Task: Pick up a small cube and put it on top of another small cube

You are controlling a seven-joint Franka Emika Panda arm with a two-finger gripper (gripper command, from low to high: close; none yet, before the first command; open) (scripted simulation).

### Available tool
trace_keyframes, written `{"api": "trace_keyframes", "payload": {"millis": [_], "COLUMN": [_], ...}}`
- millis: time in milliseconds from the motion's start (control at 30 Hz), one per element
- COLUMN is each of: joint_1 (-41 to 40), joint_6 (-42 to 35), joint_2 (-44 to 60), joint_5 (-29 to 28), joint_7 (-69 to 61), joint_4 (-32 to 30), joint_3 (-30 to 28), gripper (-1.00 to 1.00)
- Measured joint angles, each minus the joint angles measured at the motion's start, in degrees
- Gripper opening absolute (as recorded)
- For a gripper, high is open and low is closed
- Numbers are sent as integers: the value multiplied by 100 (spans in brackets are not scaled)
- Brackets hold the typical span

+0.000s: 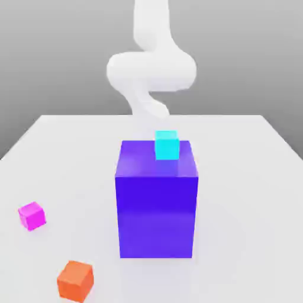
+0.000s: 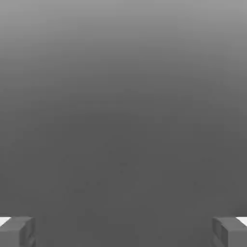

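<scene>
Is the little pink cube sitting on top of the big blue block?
No, the little pink cube sits on the table near the exterior view's left, apart from the big blue block, which has the cyan cube on it.

Four blocks stand in the exterior view, counted by kind as three small cubes and one big block. The small ones differ in colour, one of each: one small cube [image 1: 32, 215] in magenta-pink, one orange cube [image 1: 76, 280] and one cyan cube [image 1: 166, 145]. The single big blue-violet block [image 1: 157, 200] far outsizes them (it is the only piece of its kind). There is one white counter [image 1: 248, 201] and one white arm [image 1: 151, 65]. In the hand view, two grey fingertips [image 2: 17, 231] belong to the one hand [image 2: 123, 232].
</scene>
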Motion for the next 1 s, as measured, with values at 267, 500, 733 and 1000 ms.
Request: {"api": "trace_keyframes", "payload": {"millis": [267,500,733,1000], "joint_1": [-743,-1328,-2230,-3276], "joint_6": [967,1800,2619,3613], "joint_2": [1669,3116,4653,6042], "joint_5": [-194,-25,891,2258], "joint_7": [-67,-367,-1196,-2250], "joint_4": [-759,-1411,-2020,-1789], "joint_3": [-868,-1714,-2059,-807], "gripper": [0,0,0,-100]}}
